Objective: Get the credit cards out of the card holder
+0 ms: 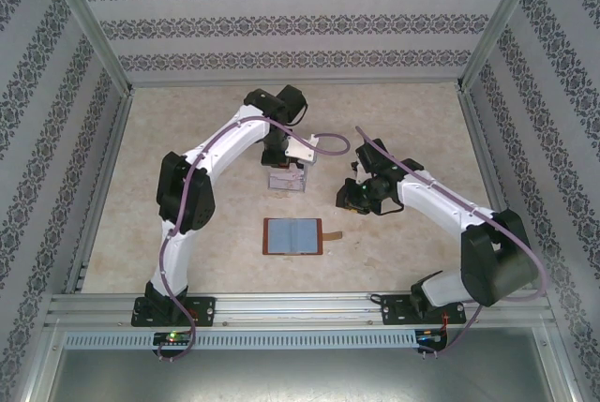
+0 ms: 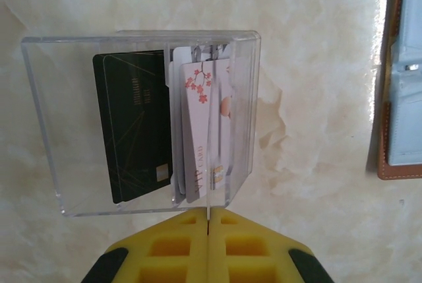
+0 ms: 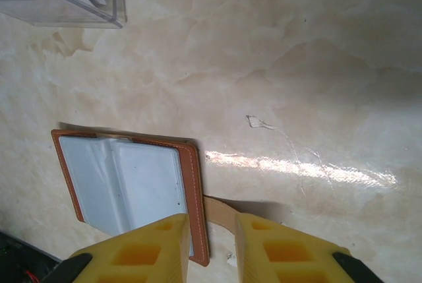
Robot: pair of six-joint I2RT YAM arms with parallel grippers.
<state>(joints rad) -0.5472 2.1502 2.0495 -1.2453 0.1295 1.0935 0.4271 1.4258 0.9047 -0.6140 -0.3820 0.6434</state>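
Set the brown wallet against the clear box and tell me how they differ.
The wallet is opaque brown leather with a grey-blue lining; the box is clear plastic. The wallet lies spread open and flat; the box stands up with walls. The wallet's pockets look empty; the box holds a dark card and pale cards. Both are rectangular and rest on the table.

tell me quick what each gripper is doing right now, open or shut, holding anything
Left gripper: jaws shut; they pinch something thin at the clear box; what it is cannot be told.
Right gripper: jaws partly open, holding nothing.
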